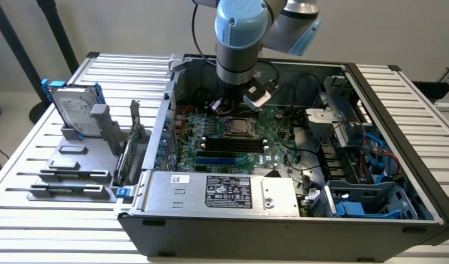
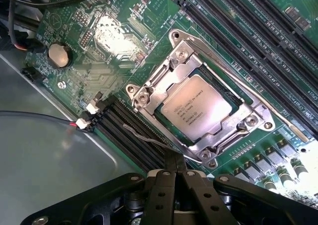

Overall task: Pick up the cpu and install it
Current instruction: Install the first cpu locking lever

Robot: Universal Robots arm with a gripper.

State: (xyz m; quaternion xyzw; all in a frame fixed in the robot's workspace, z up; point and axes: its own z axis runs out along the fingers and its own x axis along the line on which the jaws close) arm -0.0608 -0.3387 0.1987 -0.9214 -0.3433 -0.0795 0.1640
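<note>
Motherboard [image 2: 124, 61], green and crowded with black memory slots, lies flat inside the open grey computer case [image 1: 400, 231]. The cpu [image 2: 197, 107], a small square chip with a silver-grey metal top, sits in the metal socket frame [image 2: 171, 56] on that board. The black gripper [image 2: 174, 165] hangs just beside the socket, fingers pressed together, holding nothing. In the exterior view the gripper [image 1: 226, 106] sits just above the socket.
</note>
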